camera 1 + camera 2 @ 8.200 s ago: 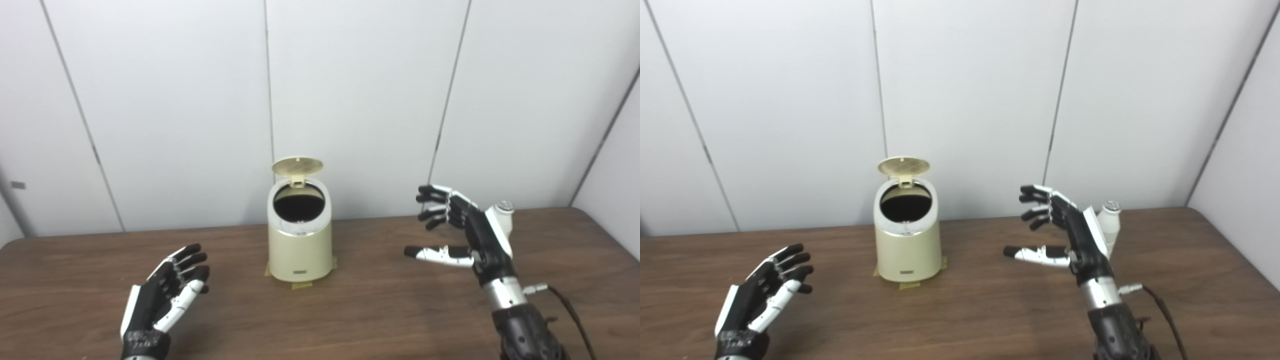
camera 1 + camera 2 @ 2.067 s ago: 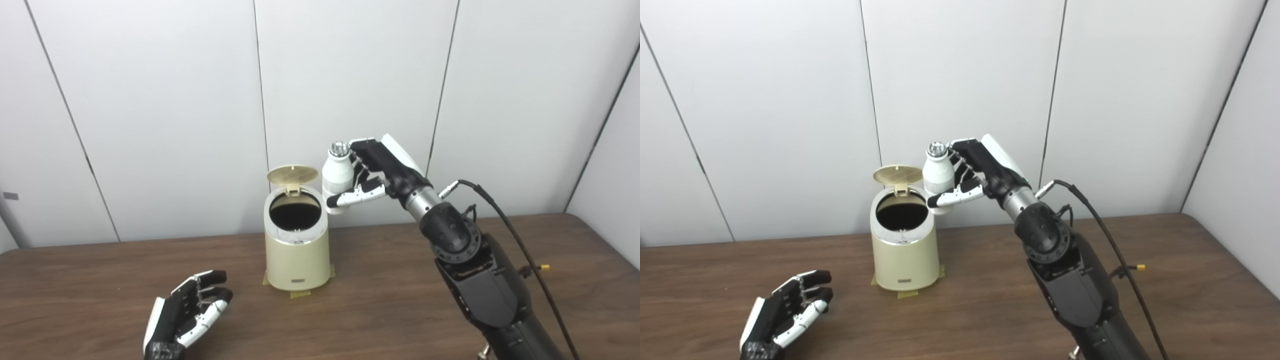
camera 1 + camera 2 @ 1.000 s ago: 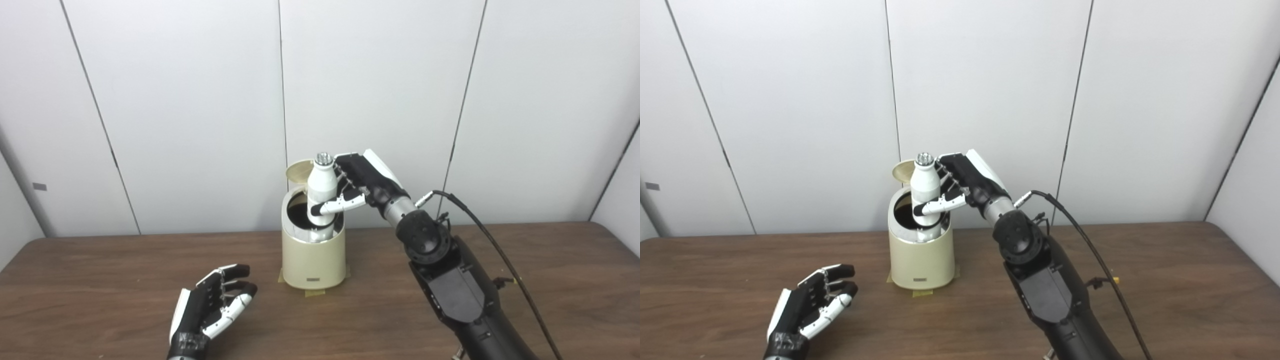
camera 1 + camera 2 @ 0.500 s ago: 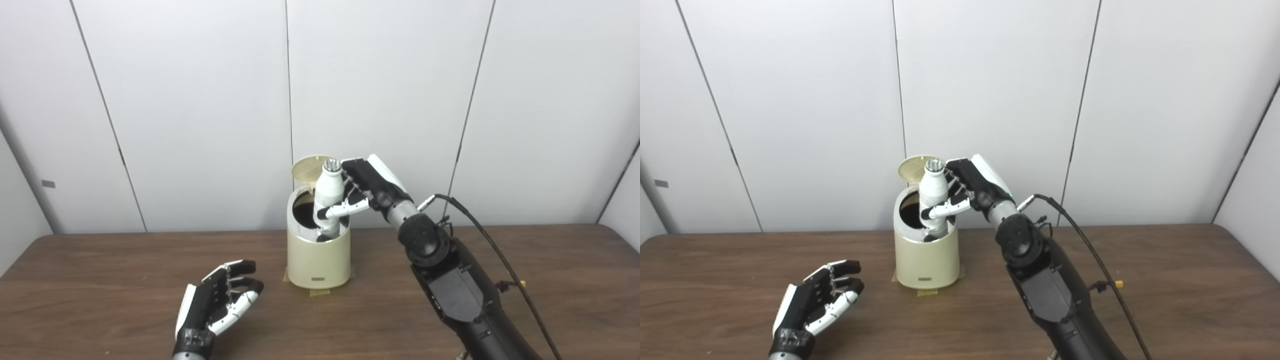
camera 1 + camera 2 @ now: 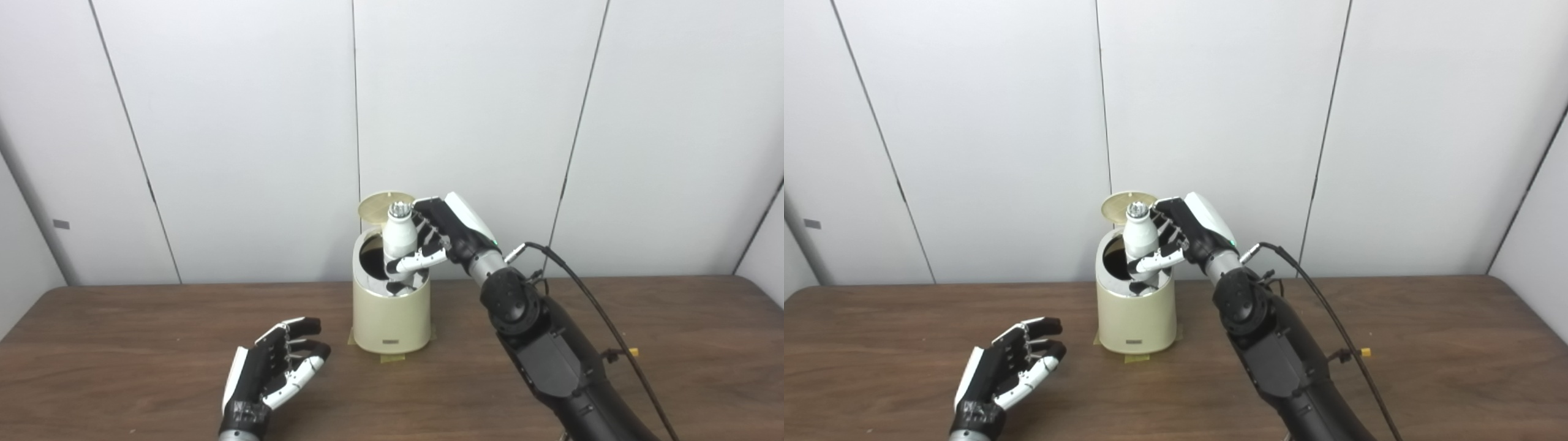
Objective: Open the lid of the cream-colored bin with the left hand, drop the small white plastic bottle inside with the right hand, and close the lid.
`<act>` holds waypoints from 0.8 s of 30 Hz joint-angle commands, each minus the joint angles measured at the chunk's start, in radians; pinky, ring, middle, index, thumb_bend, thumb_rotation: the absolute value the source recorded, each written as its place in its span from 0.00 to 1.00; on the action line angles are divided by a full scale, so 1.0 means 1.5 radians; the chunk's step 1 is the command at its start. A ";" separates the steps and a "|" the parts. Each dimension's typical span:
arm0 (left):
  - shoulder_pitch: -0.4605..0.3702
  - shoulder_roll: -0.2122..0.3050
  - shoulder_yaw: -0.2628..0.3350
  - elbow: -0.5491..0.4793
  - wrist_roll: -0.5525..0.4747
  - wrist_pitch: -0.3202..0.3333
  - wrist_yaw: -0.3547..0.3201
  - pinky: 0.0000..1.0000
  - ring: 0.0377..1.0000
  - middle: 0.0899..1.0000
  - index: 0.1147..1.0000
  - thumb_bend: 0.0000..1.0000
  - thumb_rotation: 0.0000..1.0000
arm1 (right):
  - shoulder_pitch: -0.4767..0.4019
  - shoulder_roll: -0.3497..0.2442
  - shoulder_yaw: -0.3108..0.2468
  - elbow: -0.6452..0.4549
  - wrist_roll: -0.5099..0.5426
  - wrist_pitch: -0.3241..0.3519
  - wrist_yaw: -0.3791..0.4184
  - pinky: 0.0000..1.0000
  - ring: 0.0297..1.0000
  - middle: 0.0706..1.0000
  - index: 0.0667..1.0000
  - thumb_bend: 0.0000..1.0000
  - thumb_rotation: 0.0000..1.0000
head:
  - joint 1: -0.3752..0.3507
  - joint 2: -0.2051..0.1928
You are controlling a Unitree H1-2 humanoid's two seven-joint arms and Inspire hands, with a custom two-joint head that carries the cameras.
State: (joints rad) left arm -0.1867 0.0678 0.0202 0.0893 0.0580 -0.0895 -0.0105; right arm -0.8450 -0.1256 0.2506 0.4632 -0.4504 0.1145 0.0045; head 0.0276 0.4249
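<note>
Nearest, the left hand (image 5: pixel 272 373) rests low over the brown desk (image 5: pixel 122 343), palm inward, its fingers (image 5: pixel 300 327) loosely apart and holding nothing. Beyond it stands the cream-colored bin (image 5: pixel 392 315), its round lid (image 5: pixel 375 206) tipped up at the back. The right hand (image 5: pixel 444 236) has its fingers clamped on the small white bottle (image 5: pixel 399 236), smooth-bodied with a silvery cap, upright, its lower part sunk into the bin's dark opening.

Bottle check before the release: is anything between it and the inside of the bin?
Nothing visible. The lid stands up behind the opening, and the bottle, held by the right hand, already dips into the bin.
</note>
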 commanded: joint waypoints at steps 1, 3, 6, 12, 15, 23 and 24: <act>-0.020 0.001 -0.002 -0.021 -0.001 -0.009 0.001 0.54 0.66 0.71 0.68 0.69 0.35 | -0.039 -0.003 0.008 -0.021 -0.005 -0.013 0.012 0.33 0.39 0.45 0.51 0.50 0.00 | 0.001 0.000; -0.020 0.000 -0.002 -0.021 -0.003 -0.009 0.000 0.54 0.65 0.70 0.68 0.68 0.34 | -0.040 -0.011 0.020 -0.023 -0.013 -0.018 0.025 0.46 0.47 0.43 0.50 0.52 0.00 | 0.000 0.000; -0.020 0.000 -0.004 -0.023 0.000 -0.007 0.000 0.54 0.65 0.70 0.68 0.68 0.34 | -0.039 -0.018 0.030 -0.029 -0.018 -0.014 0.041 0.52 0.54 0.44 0.48 0.53 0.00 | 0.001 0.001; -0.020 -0.001 -0.004 -0.019 -0.008 -0.009 -0.003 0.54 0.66 0.70 0.67 0.70 0.34 | -0.036 -0.021 0.027 -0.044 -0.013 -0.008 0.063 0.40 0.49 0.65 0.69 0.90 0.02 | 0.002 0.003; -0.019 -0.001 -0.003 -0.021 -0.012 -0.006 -0.005 0.54 0.66 0.71 0.67 0.69 0.33 | -0.035 -0.022 0.025 -0.046 -0.009 -0.009 0.073 0.38 0.46 0.67 0.70 0.91 0.03 | 0.002 0.003; -0.018 0.002 -0.003 -0.023 -0.012 -0.001 -0.006 0.54 0.66 0.71 0.68 0.70 0.34 | -0.029 -0.023 0.027 -0.063 -0.016 0.008 0.093 0.39 0.49 0.68 0.71 0.91 0.04 | -0.002 0.005; -0.017 0.002 -0.002 -0.023 -0.014 0.000 -0.006 0.54 0.66 0.71 0.68 0.70 0.34 | -0.029 -0.024 0.026 -0.061 -0.015 0.003 0.092 0.39 0.49 0.67 0.71 0.91 0.04 | -0.002 0.006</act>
State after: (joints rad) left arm -0.1867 0.0680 0.0174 0.0893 0.0466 -0.0812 -0.0158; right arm -0.8501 -0.1612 0.2899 0.4031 -0.4767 0.1307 0.1409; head 0.0230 0.4326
